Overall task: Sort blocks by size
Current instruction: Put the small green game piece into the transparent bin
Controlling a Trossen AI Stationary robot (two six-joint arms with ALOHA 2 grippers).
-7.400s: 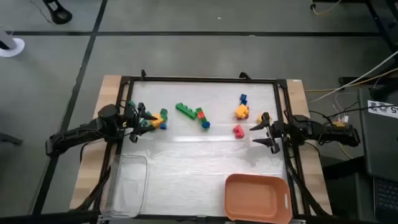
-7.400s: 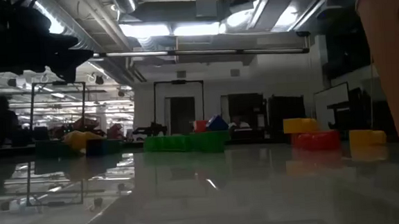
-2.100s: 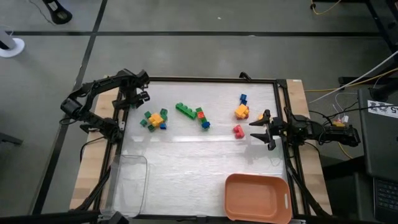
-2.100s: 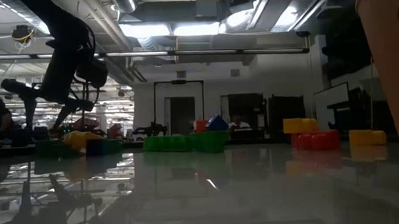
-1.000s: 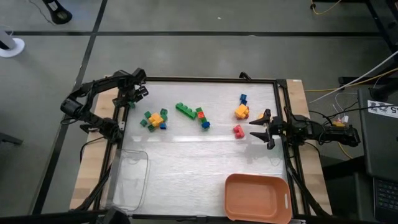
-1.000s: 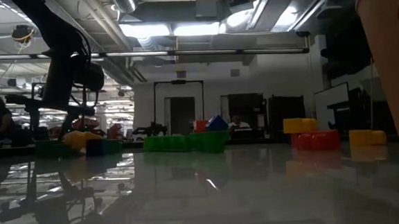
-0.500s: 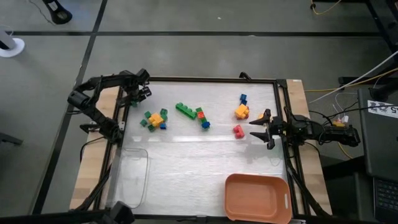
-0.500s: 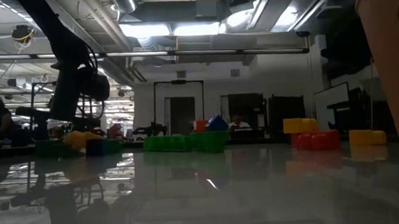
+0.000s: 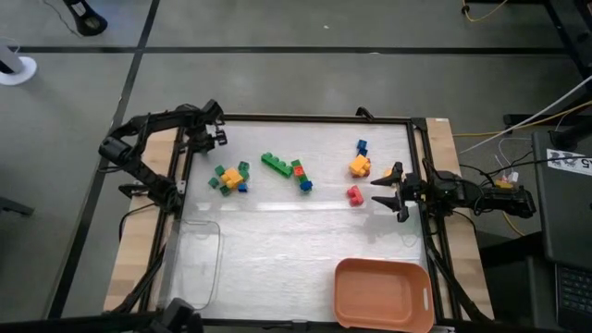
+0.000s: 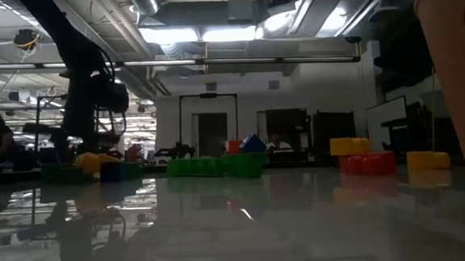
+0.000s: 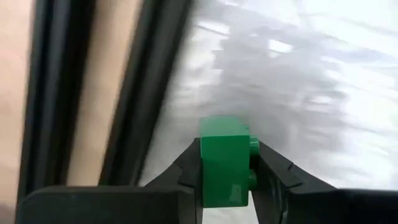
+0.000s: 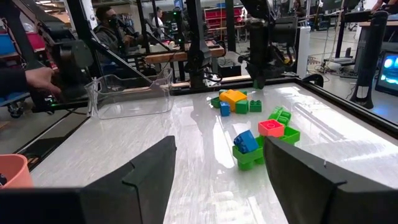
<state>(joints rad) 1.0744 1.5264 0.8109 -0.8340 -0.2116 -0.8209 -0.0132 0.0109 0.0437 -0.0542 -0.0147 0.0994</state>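
One small green brick (image 11: 224, 160) sits pinched in the left gripper (image 11: 225, 168) at the table's far left, clear bin (image 9: 197, 268) nearer.

Bright ceiling lights (image 10: 210, 33) hang over a workshop with dark doors (image 10: 210, 133) and a grey floor (image 9: 296, 79).

The green block (image 11: 225, 160) is partly hidden between the left gripper's (image 11: 225, 180) jaws, the surface behind it blurred. At the low view's right edge, the orange tray (image 10: 458, 76) is cut off.
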